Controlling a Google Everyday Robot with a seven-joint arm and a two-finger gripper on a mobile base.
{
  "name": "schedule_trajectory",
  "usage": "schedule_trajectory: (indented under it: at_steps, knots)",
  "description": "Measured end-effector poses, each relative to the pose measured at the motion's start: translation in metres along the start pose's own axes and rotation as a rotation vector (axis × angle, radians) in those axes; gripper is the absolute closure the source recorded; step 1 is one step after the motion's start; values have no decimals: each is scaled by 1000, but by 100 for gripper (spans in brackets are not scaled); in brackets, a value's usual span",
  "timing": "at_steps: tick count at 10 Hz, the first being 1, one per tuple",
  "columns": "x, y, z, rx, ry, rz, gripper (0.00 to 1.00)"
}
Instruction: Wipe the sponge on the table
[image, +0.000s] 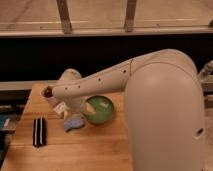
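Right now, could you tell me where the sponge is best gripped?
Probably across its narrow width, from straight above: the sponge lies flat on the table, with the green bowl close beside it. The gripper hangs just behind it.

Matt wood table (95, 150), soft-looking sponge (74, 122), glossy bowl (104, 117), smooth plastic-looking arm (107, 80).

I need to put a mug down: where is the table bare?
Bare table along the near edge, between the striped oblong and the robot's body. Crowded under the arm, where the gripper hangs among white tube, sponge and green bowl.
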Motion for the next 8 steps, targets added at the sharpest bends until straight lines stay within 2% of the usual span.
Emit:
schedule_trajectory:
  at_steps: [4,8]
  knots:
    - [7,43,22,-44,54,-91,20]
    - [18,62,33,-73,95,-143,20]
